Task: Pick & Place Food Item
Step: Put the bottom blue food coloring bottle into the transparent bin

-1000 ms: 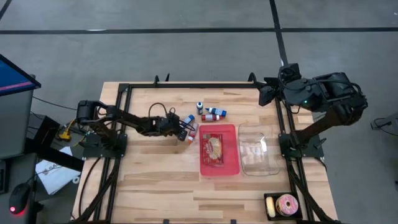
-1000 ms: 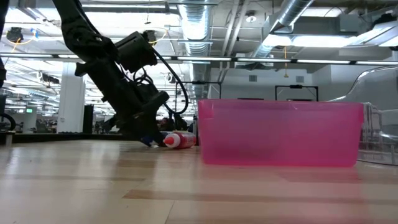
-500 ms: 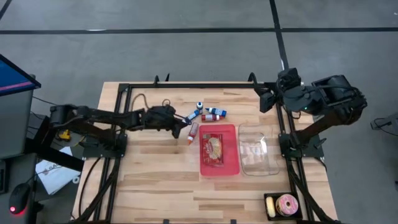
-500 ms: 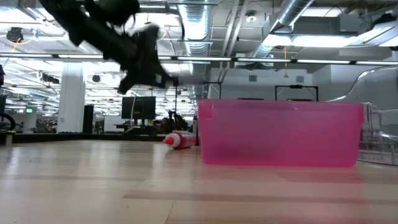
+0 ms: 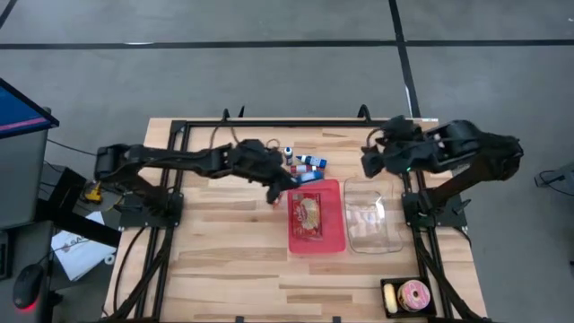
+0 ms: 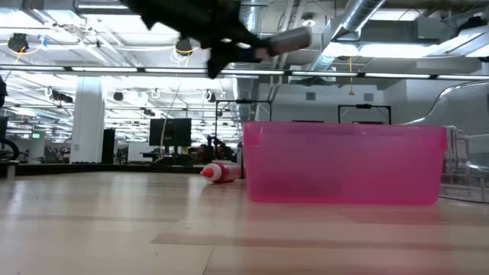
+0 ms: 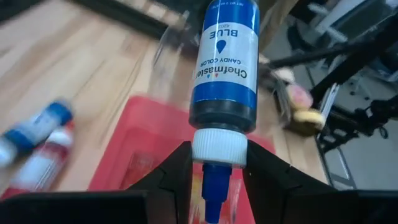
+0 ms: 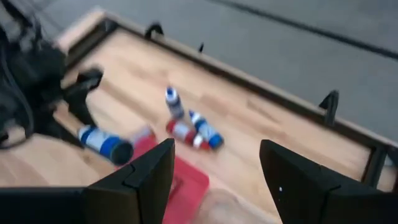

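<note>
A blue-edged screen [image 5: 18, 112] stands off the worktop's [image 5: 224, 260] left side, with a lit mouse [image 5: 25, 289] on the desk below it. The left claw [image 7: 216, 171] reaches out over the worktop and grips a blue bottle [image 7: 224, 68] by its white cap, nozzle toward the wrist, body pointing away; from above the bottle [image 5: 308, 175] hangs in the air at the far left corner of the red tray [image 5: 316, 243], and from table height it shows lifted well above the pink tray wall [image 6: 344, 164]. More small bottles lie loose beyond the tray: a red one [image 6: 221, 173] on its side near the tray's left corner, and a blue and red cluster [image 5: 305, 162] just behind the held bottle, close under the left arm. The red tray holds a pale food item [image 5: 309, 212] in wrapping. Just beside it on the right sits a clear tub [image 5: 370, 215] with pale pieces inside. The right claw [image 8: 214, 186] hovers above the tub's far edge, fingers spread wide and holding nothing, facing the bottle cluster. Near the worktop's front right corner rests a small tray with a pink doughnut [image 5: 414, 294].
</note>
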Robot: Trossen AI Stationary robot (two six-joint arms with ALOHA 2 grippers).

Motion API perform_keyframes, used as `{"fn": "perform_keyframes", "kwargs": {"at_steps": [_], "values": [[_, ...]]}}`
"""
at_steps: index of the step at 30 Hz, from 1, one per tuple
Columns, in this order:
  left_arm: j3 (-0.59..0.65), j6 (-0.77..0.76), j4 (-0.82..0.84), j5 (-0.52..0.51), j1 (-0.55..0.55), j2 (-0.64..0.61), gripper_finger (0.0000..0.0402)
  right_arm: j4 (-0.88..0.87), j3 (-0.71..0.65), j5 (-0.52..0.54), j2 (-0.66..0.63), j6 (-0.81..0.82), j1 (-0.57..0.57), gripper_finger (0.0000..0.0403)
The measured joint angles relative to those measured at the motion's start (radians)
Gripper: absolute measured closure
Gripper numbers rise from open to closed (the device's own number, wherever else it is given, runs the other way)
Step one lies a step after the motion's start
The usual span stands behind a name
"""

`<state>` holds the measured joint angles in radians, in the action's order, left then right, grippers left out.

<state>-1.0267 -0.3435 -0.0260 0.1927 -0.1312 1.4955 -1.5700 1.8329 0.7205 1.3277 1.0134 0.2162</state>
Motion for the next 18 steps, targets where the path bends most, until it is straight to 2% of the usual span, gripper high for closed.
{"fn": "perform_keyframes", "kwargs": {"at_steps": [5, 9, 14, 18], "values": [[-0.099, 0.018, 0.022, 0.036, 0.003, 0.086, 0.0296, 0.044, -0.088, -0.021, 0.000, 0.022, 0.047, 0.0175], [-0.138, 0.043, 0.001, 0.033, 0.008, 0.083, 0.0296, 0.160, -0.120, -0.082, -0.006, 0.118, 0.057, 0.0175], [-0.162, 0.052, 0.000, -0.013, 0.014, 0.062, 0.0296, 0.283, -0.149, -0.086, -0.006, 0.284, 0.040, 0.0175], [-0.164, 0.057, -0.012, -0.066, 0.020, 0.037, 0.0296, 0.429, -0.198, -0.094, -0.005, 0.333, 0.025, 0.0175]]}}
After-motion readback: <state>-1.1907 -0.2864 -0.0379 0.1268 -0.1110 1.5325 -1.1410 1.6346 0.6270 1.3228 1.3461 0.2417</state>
